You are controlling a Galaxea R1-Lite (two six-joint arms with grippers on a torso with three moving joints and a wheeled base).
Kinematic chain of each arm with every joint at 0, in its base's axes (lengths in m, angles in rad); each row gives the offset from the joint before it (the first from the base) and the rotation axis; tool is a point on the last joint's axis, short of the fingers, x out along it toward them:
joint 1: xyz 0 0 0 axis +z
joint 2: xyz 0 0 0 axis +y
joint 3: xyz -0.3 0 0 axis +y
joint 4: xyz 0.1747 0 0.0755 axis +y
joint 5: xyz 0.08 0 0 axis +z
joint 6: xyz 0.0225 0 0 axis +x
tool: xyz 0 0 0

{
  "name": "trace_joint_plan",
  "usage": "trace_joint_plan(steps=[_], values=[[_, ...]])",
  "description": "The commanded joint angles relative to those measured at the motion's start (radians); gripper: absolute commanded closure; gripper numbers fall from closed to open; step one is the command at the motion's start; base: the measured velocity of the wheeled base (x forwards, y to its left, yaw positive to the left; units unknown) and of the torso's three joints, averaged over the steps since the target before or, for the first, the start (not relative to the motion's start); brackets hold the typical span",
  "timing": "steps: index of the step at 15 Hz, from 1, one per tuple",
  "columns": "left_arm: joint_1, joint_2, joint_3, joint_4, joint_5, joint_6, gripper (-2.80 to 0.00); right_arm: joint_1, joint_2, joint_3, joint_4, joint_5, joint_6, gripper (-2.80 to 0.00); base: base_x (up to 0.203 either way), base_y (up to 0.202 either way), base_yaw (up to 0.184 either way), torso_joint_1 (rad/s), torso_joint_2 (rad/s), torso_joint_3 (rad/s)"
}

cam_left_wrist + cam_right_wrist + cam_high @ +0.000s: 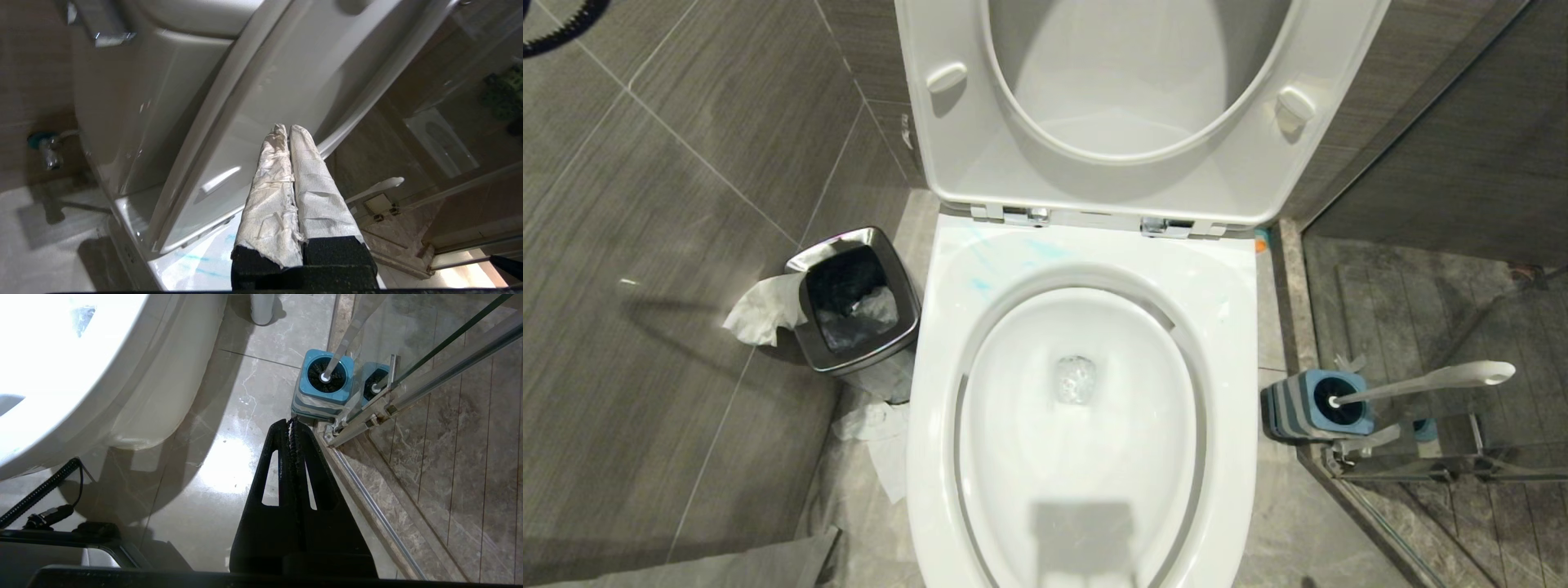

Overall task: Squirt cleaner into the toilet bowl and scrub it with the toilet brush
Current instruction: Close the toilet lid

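The white toilet bowl (947, 327) fills the middle of the head view, with water at its drain (1076, 379). Thin turquoise streaks of cleaner (980, 284) lie on the back left of the rim. To the right of the bowl, the toilet brush (1429, 381) stands on the floor in its blue striped holder (1298, 406). Neither gripper shows in the head view. My left gripper (288, 128), its fingers wrapped in white paper, is shut and empty. It points up at the raised seat, above the streaked rim (184, 269). My right gripper (291, 421) is shut and empty, high over the floor, pointing toward the holder (322, 396) but still well away from it.
A steel waste bin (854, 298) stands left of the bowl, with crumpled tissue (764, 310) beside it and on the floor. The raised seat and lid (1135, 106) lean back behind the bowl. A glass shower door with a metal frame (1421, 457) runs close behind the brush holder.
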Motion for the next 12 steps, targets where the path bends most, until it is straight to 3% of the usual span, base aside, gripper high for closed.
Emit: trace_joint_plan(steps=[1,9,12], values=[[0.011,0.078,-0.001,-0.016,0.003,0.000,0.00,0.000,0.001,0.000,0.000,0.000,0.000,0.00,0.000,0.000,0.000,0.000,0.00,0.000],[0.016,0.277,-0.083,-0.388,0.055,0.001,0.00,0.000,0.001,0.000,0.000,0.000,0.001,0.00,0.000,0.000,0.000,0.000,0.00,0.000],[0.014,0.297,-0.083,-0.433,0.058,0.001,0.00,0.000,0.001,0.000,0.000,0.000,0.000,0.00,0.000,0.000,0.000,0.000,0.00,0.000]])
